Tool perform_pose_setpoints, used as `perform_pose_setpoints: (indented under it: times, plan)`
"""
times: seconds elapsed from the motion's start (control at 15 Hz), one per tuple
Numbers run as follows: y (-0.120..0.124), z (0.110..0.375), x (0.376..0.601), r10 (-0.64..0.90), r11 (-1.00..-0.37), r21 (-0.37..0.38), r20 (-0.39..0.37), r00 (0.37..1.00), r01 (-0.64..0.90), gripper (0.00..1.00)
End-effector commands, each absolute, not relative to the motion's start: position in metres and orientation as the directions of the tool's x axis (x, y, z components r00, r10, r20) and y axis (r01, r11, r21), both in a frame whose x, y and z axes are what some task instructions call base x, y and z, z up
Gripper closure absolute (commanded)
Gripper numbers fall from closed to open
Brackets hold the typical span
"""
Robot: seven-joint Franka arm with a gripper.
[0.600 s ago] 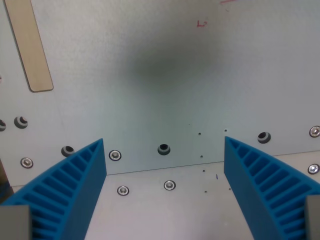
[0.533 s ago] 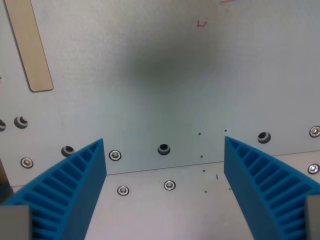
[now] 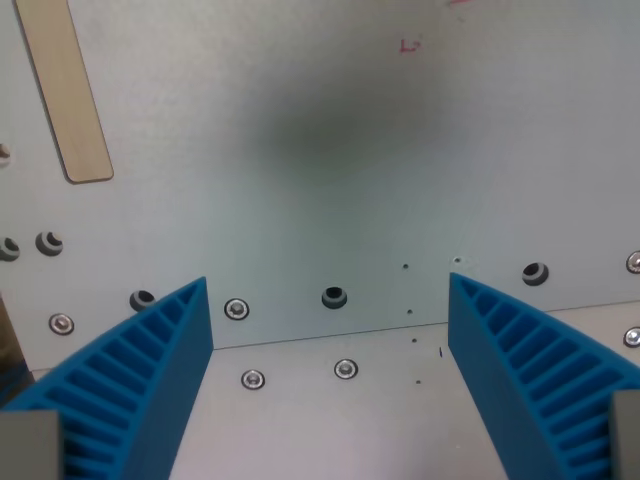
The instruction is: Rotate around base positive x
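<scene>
My gripper [image 3: 330, 300] is open and empty, its two blue ribbed fingers [image 3: 150, 370] at the wrist view's lower left and lower right. It hangs above a pale grey metal table plate [image 3: 330, 180]. A dark hole [image 3: 333, 297] lies between the fingertips. A soft shadow of the gripper falls on the plate above it.
A seam [image 3: 330, 335] runs across the plate between the fingers, with screws [image 3: 346, 369] and holes along it. A tan strip of tape [image 3: 65, 90] lies at the wrist view's upper left. A small red mark [image 3: 409, 45] sits near the top.
The whole scene has shifted slightly right in the picture, so the camera has moved. The fingers stay the same distance apart.
</scene>
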State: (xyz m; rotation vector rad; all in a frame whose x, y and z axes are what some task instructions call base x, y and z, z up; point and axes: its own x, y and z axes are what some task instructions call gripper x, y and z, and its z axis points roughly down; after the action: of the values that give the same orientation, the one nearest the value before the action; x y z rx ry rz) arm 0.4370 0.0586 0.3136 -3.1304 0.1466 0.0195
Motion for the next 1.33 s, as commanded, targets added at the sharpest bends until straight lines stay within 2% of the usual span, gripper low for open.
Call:
perform_pose_setpoints:
  times: [0.07, 1.33]
  plan:
    - [0.0569, 0.3159, 0.4372, -0.087, -0.99, -0.113, -0.016, 0.996, -0.089, 0.0]
    - [0.0569, 0.3159, 0.4372, -0.079, -0.941, -0.328, -0.036, 0.996, -0.087, 0.0]
